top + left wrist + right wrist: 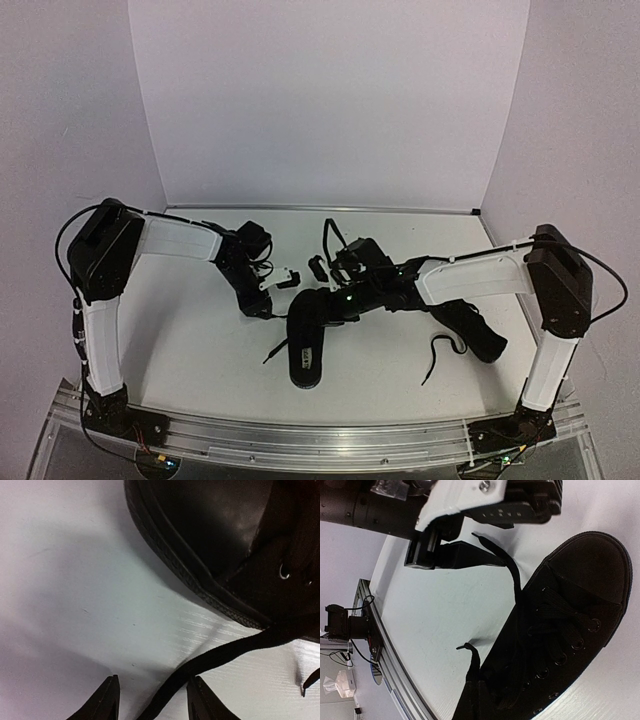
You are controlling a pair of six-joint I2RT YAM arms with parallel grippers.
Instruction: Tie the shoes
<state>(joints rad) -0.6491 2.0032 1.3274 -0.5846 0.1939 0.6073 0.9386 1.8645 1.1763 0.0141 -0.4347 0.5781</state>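
One black shoe [306, 350] lies mid-table with its toe pointing away, and fills the right wrist view [570, 615] and the top of the left wrist view [225, 540]. My left gripper [155, 700] is open low over the table beside the toe, and a loose black lace [225, 652] runs between its fingers without being pinched. From above, this gripper [268, 305] sits left of the shoe. My right gripper [479, 695] is shut on the shoe's other lace [472, 655], whose tip sticks up past the fingertips. The second shoe [475, 330] lies under the right arm.
The second shoe's lace [440, 355] trails loose toward the front edge. An aluminium rail [320, 440] runs along the near table edge. White walls close off the back and both sides. The right arm's wrist [470, 505] hangs close by the toe of the middle shoe.
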